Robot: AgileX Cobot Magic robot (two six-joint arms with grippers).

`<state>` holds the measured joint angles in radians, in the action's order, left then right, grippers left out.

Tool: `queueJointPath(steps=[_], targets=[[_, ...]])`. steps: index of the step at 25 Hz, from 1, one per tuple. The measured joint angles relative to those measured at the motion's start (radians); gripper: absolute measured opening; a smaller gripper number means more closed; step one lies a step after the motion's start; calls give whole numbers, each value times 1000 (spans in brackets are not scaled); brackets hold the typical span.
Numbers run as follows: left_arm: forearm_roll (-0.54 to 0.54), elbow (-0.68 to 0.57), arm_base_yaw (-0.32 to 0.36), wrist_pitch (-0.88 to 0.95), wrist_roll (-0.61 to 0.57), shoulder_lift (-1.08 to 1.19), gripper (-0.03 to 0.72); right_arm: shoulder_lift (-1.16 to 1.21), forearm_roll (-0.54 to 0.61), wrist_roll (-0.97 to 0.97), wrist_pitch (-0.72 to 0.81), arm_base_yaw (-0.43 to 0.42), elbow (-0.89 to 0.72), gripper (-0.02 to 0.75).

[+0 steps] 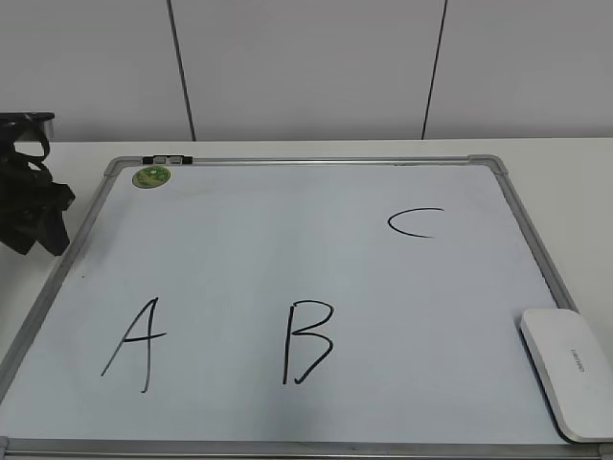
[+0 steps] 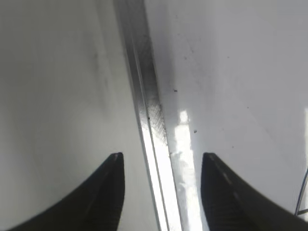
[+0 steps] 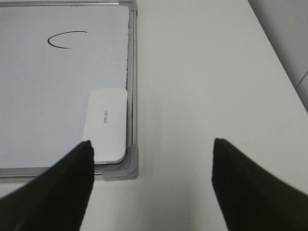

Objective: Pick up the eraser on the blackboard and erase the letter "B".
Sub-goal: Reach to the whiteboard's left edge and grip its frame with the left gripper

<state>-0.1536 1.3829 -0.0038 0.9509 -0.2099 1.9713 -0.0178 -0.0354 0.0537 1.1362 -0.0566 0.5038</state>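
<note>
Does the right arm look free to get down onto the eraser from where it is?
Probably yes. The right claw is open and empty, above the bare table just right of the blackboard's near corner. The eraser lies flat inside that corner against the frame, with nothing on top of it or in between.

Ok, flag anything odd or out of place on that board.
A round green object sits in the board's far left corner. The eraser lies flat in the blackboard's near right corner, and the letters A, B and C are unsmudged.
</note>
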Motion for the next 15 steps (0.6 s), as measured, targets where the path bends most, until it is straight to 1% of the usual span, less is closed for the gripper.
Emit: queueJointPath(steps=[2,4,13,15], targets=[[-2,18,6,7,0,20,349,0,0,0,0,0,0,587],[-2,38,17,9,0,40,336,0,0,0,0,0,0,587],[-11,59,33,20,0,101,323,0,0,0,0,0,0,587],[-11,59,33,21,0,108,309,0,0,0,0,0,0,587]])
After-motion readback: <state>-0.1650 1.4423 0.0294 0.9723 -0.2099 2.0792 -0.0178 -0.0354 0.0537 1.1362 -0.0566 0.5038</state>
